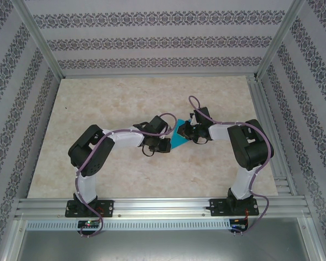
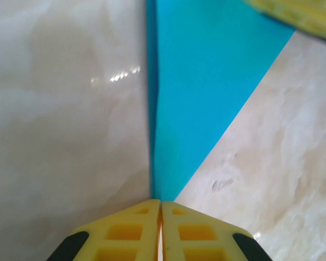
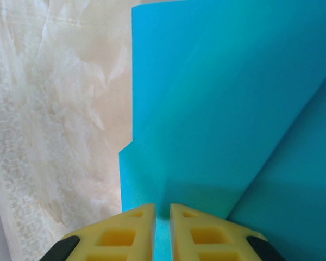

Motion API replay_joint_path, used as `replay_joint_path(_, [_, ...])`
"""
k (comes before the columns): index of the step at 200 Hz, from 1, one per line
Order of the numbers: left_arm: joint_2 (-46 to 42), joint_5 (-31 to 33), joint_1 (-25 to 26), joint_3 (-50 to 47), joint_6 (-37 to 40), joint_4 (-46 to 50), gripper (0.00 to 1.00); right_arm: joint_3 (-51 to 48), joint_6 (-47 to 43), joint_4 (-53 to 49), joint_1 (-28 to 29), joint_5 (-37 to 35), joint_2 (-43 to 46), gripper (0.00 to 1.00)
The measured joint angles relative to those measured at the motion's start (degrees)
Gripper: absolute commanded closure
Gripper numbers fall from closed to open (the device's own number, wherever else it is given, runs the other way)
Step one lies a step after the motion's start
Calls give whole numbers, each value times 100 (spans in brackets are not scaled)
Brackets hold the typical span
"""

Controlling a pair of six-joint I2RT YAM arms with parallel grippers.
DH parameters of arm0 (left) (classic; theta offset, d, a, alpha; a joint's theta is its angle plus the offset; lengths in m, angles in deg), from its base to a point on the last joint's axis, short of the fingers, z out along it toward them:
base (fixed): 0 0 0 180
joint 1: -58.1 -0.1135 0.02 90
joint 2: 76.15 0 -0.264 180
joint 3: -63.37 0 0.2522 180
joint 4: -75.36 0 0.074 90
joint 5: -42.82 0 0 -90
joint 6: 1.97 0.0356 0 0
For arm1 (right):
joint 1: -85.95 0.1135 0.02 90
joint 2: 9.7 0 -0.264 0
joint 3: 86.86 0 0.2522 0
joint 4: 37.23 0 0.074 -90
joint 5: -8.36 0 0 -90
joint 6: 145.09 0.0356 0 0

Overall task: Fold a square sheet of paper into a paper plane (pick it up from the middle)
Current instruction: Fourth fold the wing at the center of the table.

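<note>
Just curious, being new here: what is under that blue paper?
The pale marbled table shows around the blue paper, so it likely continues beneath. The patch directly under the paper is covered, so nothing more can be told.

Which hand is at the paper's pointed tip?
The left hand: it is shut right on the narrow point of the blue paper. The right hand grips a wide part instead.

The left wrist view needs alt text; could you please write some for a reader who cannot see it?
The left gripper, yellow-fingered, is shut at the point of a folded teal-blue paper triangle lying on a pale marbled table. Another yellow finger shows top right.
</note>
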Motion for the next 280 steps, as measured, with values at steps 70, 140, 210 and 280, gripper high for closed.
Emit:
replay_joint_path(70, [-439, -101, -31, 13, -74, -114, 91, -4, 9, 31, 0, 11, -7, 84])
replay_joint_path(140, [50, -96, -37, 243, -348, -743, 92, -15, 20, 94, 0, 17, -11, 84])
replay_joint_path(210, [420, 17, -52, 297, -378, -817, 94, -28, 20, 129, -2, 37, -11, 84])
replay_joint_path(280, [391, -61, -98, 129, -396, -1075, 96, -138, 15, 179, -50, 96, 116, 83])
